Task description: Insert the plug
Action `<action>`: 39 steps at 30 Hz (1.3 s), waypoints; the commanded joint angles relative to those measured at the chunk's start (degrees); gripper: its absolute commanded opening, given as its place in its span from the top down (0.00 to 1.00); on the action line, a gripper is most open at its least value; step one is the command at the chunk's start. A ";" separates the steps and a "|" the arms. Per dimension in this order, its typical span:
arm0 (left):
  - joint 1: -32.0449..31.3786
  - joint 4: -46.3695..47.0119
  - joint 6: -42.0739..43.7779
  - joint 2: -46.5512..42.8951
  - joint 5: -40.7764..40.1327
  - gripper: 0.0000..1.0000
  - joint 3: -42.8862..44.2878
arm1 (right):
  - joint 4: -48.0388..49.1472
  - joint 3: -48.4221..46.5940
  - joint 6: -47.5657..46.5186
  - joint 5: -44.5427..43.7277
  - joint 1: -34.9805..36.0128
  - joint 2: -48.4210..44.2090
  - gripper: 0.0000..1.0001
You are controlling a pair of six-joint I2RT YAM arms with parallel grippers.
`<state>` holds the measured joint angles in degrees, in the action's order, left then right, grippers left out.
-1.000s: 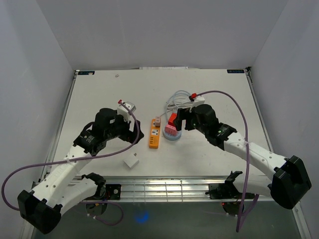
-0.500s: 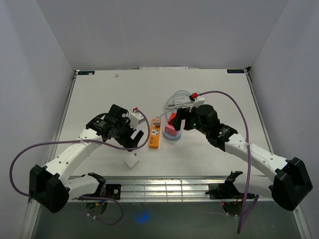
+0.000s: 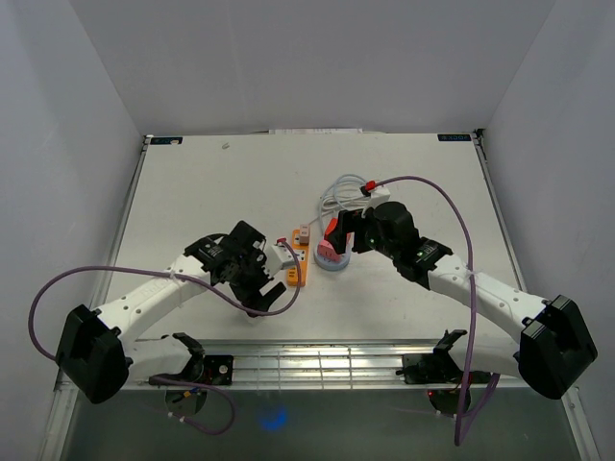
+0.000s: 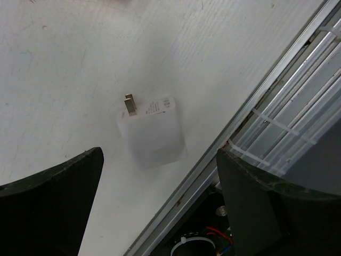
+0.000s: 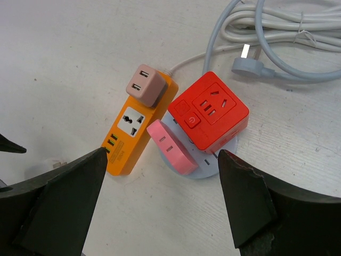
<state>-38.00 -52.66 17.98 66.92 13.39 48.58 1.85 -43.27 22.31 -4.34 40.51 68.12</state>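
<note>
A white plug adapter (image 4: 152,130) with two metal prongs lies flat on the white table close to the front edge. My left gripper (image 4: 159,210) is open and hovers over it, one finger on each side, not touching. In the top view the left gripper (image 3: 261,296) hides the adapter. The orange power strip (image 3: 299,259) lies just right of it and also shows in the right wrist view (image 5: 130,130). My right gripper (image 5: 160,213) is open and empty above the strip and sockets, and it shows in the top view (image 3: 336,237).
A beige-pink adapter (image 5: 145,85) sits in the strip's far end. A red cube socket (image 5: 210,109) and a pink adapter (image 5: 170,146) sit on a pale round base (image 5: 213,162). A coiled white cable (image 5: 277,32) lies behind. The metal table rail (image 4: 277,122) runs beside the plug.
My left arm has moved toward the table's front edge, ending over the white plug adapter. The right arm has shifted only slightly.
</note>
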 commanded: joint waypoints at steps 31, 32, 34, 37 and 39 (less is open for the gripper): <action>-2.87 5.64 -2.16 12.89 -7.24 0.12 -3.75 | 1.49 -1.38 0.72 0.91 -0.87 0.53 0.10; -2.87 5.64 -2.16 12.80 -7.32 0.15 -3.75 | 1.41 -1.38 0.72 1.00 -0.96 0.61 0.10; -2.87 5.64 -2.16 12.45 -7.41 0.25 -3.93 | 1.41 -1.21 0.72 1.00 -1.14 0.61 0.10; -2.96 5.91 -2.33 11.49 -8.02 0.42 -4.28 | 1.41 -1.12 0.90 1.26 -1.31 0.61 0.10; -2.96 6.08 -2.77 10.44 -8.72 0.48 -4.28 | 1.41 -1.21 0.90 1.79 -1.40 0.96 0.10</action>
<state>-40.69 -47.51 15.49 80.01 5.69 44.27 1.85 -43.27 22.61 -3.60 39.46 68.71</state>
